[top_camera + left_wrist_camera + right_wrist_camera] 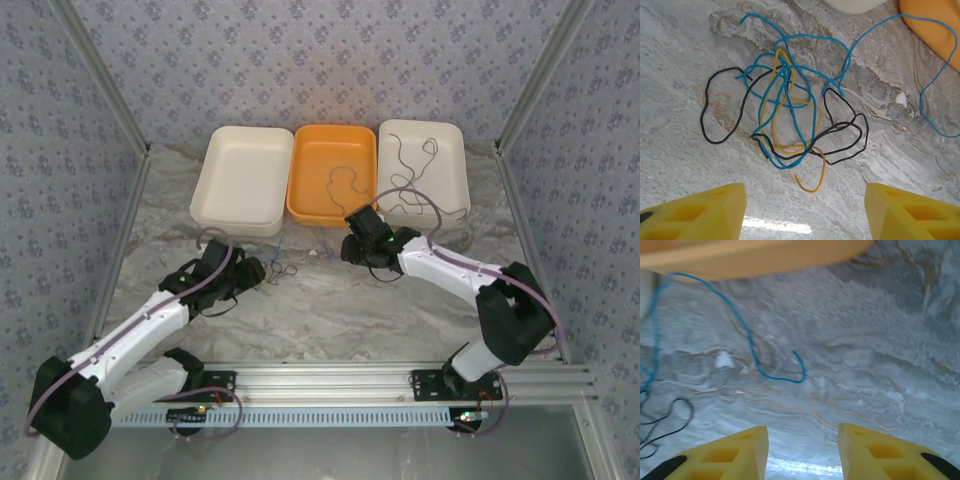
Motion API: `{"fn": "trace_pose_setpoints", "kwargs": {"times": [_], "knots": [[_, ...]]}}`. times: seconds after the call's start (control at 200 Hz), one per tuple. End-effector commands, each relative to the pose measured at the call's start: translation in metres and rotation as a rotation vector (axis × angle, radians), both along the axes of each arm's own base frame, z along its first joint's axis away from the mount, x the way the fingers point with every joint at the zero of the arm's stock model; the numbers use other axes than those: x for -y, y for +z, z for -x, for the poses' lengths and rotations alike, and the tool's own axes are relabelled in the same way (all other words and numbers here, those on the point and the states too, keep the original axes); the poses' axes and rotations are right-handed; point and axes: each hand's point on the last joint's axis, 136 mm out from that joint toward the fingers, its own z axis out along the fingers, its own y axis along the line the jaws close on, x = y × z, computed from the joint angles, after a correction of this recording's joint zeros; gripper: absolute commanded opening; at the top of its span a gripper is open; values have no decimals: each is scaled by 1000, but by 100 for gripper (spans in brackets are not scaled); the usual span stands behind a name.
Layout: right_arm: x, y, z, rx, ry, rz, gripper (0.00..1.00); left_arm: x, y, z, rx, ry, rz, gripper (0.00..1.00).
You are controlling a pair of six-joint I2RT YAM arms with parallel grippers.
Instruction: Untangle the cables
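Two arms reach inward from the near edge of the marbled desk (400,310). The left gripper (805,212) hovers low, its yellow fingers (695,212) set wide with nothing between them, just short of the tangle (790,120) of blue, black and yellow cables lying on the desk between the arms. The right gripper (802,447) hangs on the tangle's other side, its jaws narrower but parted and likewise empty. A loose blue end (758,363) curls on the desk ahead of it, its line leading to the foot of the orange tray (305,165). Beyond, three trays sit side by side in a row: the left white tray (243,178), the orange tray in the middle holding one thin strand (345,183), and the right white tray (422,123) holding several more.
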Motion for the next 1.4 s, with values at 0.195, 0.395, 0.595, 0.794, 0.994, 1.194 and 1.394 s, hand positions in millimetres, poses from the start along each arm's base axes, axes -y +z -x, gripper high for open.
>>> {"fn": "trace_pose_setpoints", "kwargs": {"times": [0.195,0.395,0.595,0.794,0.994,1.194,1.394], "knots": [[-25,-44,-40,-18,-138,-111,41,13,-9,-15,-6,-6,31,71],[-30,-64,-53,-50,-168,-114,38,19,-14,-21,-16,-19,35,77],[-32,-70,-60,-36,-170,-123,29,19,-24,-34,-33,-3,53,79],[-28,-67,-59,-26,-174,-96,0,20,-34,-52,-47,12,33,79],[-1,-26,-45,70,-215,-37,0,6,-59,-63,-50,44,-85,39],[63,52,-31,217,-273,2,0,-35,-69,-57,-45,125,-243,0],[128,125,-18,335,-340,-3,0,-59,-56,-52,-15,160,-253,0]]}}
